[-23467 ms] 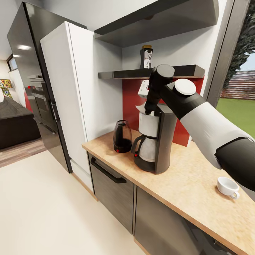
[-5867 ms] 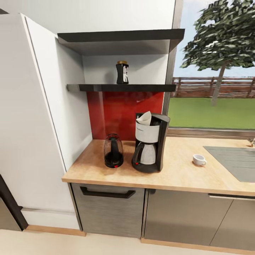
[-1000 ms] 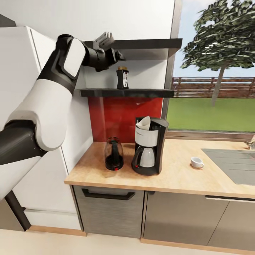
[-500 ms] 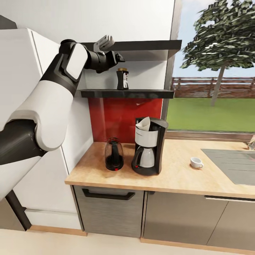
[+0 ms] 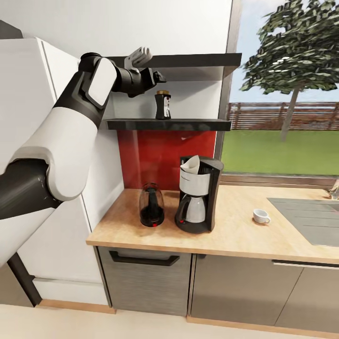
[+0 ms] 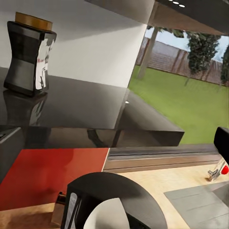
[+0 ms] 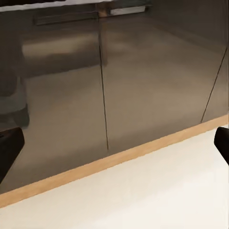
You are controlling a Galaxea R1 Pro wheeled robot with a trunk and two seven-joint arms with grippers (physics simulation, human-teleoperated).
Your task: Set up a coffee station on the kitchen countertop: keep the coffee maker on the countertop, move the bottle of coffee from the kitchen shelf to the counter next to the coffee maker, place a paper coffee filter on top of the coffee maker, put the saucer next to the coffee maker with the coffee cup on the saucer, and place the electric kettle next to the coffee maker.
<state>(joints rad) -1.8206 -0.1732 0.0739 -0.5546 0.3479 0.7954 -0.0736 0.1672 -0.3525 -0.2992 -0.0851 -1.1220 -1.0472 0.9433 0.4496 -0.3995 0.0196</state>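
One dark hourglass-shaped bottle of coffee with a tan lid (image 5: 163, 105) stands upright on the lower of two black wall shelves (image 5: 188, 124), well back from its front edge. The left gripper (image 5: 157, 75) is raised at shelf height, just beside and slightly above the bottle, apart from it; the head view does not show its jaws clearly enough to tell their opening, though the left wrist view shows dark finger parts at both sides of the frame, set wide with nothing between them, and the same bottle (image 6: 27, 55) ahead on the glossy shelf.

On the light wooden countertop (image 5: 245, 235) stands one black-and-white drip coffee maker (image 5: 197, 194) with one white paper coffee filter (image 5: 192, 163) in its top. One dark glass electric kettle with a red button (image 5: 151, 205) sits just beside it. One small white coffee cup (image 5: 260, 216) rests apart, between the maker and one grey sink (image 5: 310, 219).

The right wrist view shows two black fingertips (image 7: 9, 148) at opposite edges, spread wide and empty, facing grey cabinet doors (image 7: 119, 86) above a pale floor (image 7: 157, 191).
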